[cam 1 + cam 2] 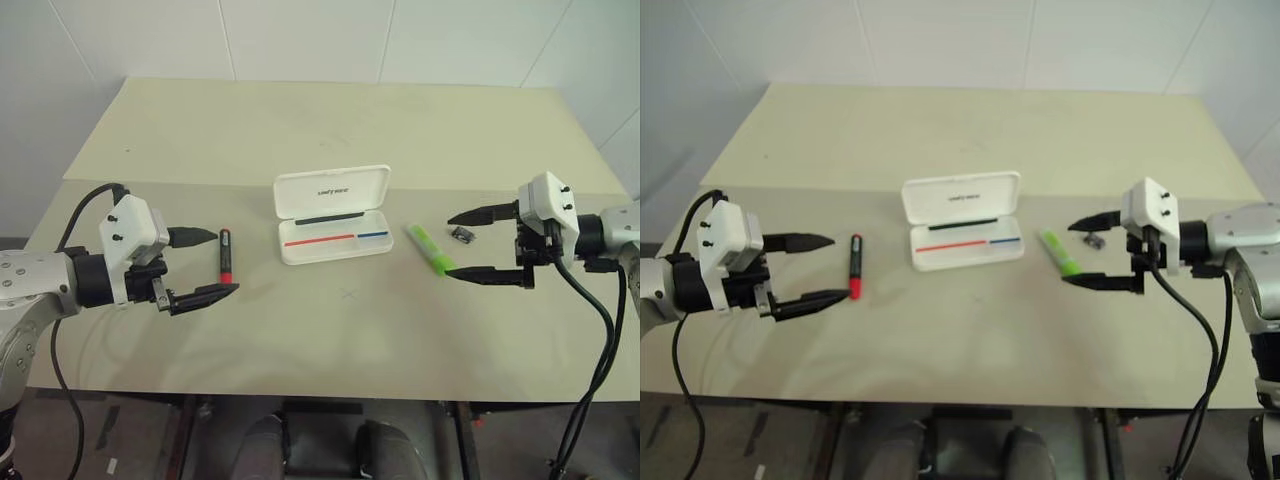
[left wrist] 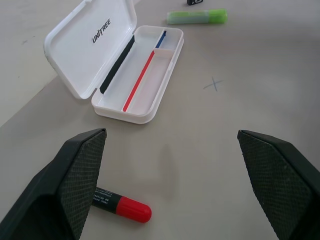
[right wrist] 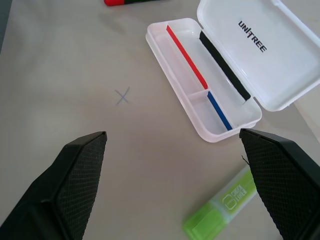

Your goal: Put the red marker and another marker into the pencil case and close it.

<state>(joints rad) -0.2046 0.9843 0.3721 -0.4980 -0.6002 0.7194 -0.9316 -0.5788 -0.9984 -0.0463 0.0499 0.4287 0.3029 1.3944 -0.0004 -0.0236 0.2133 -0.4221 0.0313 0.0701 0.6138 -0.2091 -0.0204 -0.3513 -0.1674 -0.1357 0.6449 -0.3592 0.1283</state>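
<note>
The white pencil case (image 1: 333,213) lies open at the table's middle, lid tilted back, red and blue stripes inside its tray. The red marker (image 1: 225,254) with its black end lies on the table left of the case. My left gripper (image 1: 218,263) hovers open just left of it, nothing held. The lime-green marker (image 1: 429,250) lies right of the case. My right gripper (image 1: 458,244) stands open just right of it, above the table. In the wrist views the red marker (image 2: 120,206) and green marker (image 3: 223,207) lie near the fingers.
A small dark clip-like object (image 1: 462,234) lies beyond the green marker, between my right gripper's fingers as seen from above. A faint pencilled cross (image 1: 348,294) marks the table in front of the case. A white wall rises behind the beige table (image 1: 330,130).
</note>
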